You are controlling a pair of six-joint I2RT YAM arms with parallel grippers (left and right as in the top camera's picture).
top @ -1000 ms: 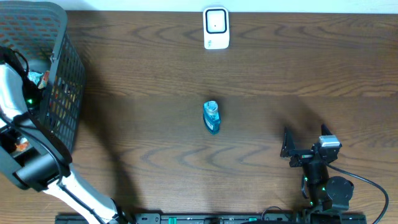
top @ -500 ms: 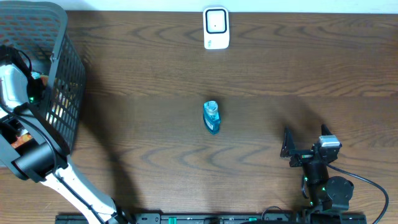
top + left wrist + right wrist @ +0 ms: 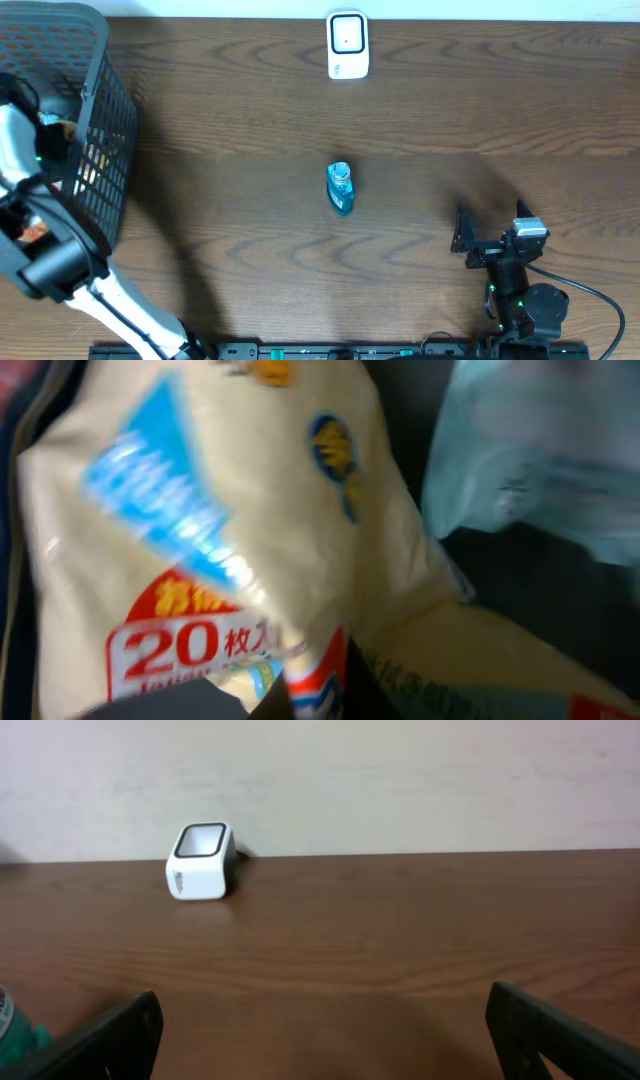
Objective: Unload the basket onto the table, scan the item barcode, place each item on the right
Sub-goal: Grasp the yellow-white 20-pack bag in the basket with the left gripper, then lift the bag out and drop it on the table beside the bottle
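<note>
Over at ten o'clock the left gripper (image 3: 290, 700) is down inside the black basket (image 3: 105, 130). Its jaws are closed tight on what looks like the lower edge of a cream packet (image 3: 200, 530) with red and blue print. A pale blue bag (image 3: 530, 450) lies just beside the packet. The right gripper (image 3: 322, 1020) sits at five o'clock, spread wide and empty. The white scanner (image 3: 347, 45) stands at twelve o'clock. The pinch seems to catch only thin film, so the packet could slip free on the lift or drag the neighbouring bag up with it. I can't see any barcode, so the packet may reach the scanner facing the wrong way.
</note>
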